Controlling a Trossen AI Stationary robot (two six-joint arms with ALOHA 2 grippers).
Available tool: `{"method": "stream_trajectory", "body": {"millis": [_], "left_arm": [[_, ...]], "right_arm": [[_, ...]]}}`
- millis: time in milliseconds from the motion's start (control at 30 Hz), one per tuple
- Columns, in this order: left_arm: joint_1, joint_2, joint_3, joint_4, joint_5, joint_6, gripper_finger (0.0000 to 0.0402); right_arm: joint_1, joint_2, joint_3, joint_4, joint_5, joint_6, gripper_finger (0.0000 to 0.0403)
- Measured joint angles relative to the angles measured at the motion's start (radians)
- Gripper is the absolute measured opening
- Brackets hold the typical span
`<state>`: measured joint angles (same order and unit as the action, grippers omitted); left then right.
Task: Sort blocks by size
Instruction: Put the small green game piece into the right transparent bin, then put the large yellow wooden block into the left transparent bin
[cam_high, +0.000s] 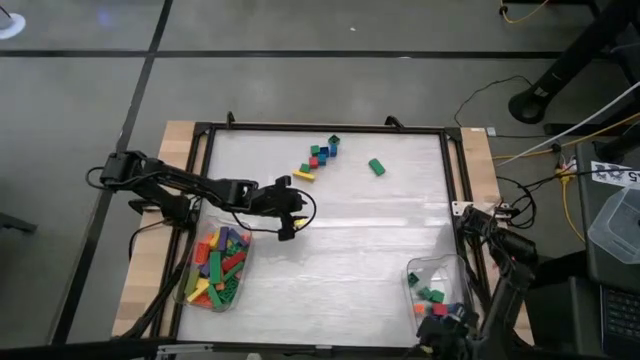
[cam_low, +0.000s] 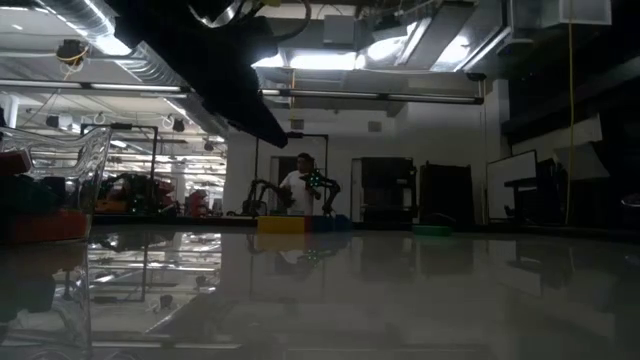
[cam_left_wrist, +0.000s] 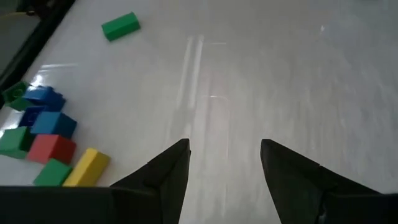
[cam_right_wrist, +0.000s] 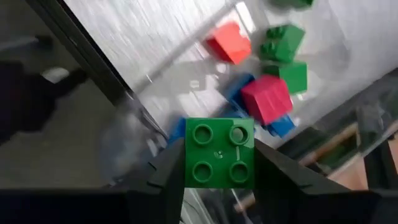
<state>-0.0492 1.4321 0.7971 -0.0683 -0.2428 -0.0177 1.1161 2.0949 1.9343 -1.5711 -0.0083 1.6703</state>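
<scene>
My right gripper hangs over the small clear tub at the table's near right, shut on a small square green block. Below it in the tub lie red, green, blue and pink short blocks. My left gripper stands open over bare table left of centre, nothing between its fingers. Beyond it lies a loose cluster of blocks with a yellow one nearest, and a single long green block rests flat farther right. My right gripper pinches the square green block by two opposite sides between its two fingers. The fingers point down from above. The block sits level with its four studs facing up, lifted clear above the blocks in the tub.
A second clear tub heaped with long blocks stands at the near left, just beside my left arm. A black frame rims the white table top. The middle and the near centre of the table are bare. Cables lie off the table's right side.
</scene>
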Motion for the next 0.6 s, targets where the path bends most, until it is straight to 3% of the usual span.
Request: {"method": "stream_trajectory", "body": {"millis": [200, 400, 600], "left_arm": [[0.075, 0.016, 0.0, 0.006, -0.007, 0.0, 0.0184], [0.188, 0.064, 0.0, 0.001, -0.008, 0.003, 0.0184], [0.281, 0.136, 0.0, -0.004, -0.008, 0.123, 0.0184]], "right_arm": [[0.003, 0.0, -0.057, 0.0, -0.119, 0.001, 0.0189], [-0.006, 0.001, -0.102, 0.0, -0.141, 0.002, 0.0219], [-0.01, 0.001, -0.115, 0.001, -0.143, 0.001, 0.0236]]}}
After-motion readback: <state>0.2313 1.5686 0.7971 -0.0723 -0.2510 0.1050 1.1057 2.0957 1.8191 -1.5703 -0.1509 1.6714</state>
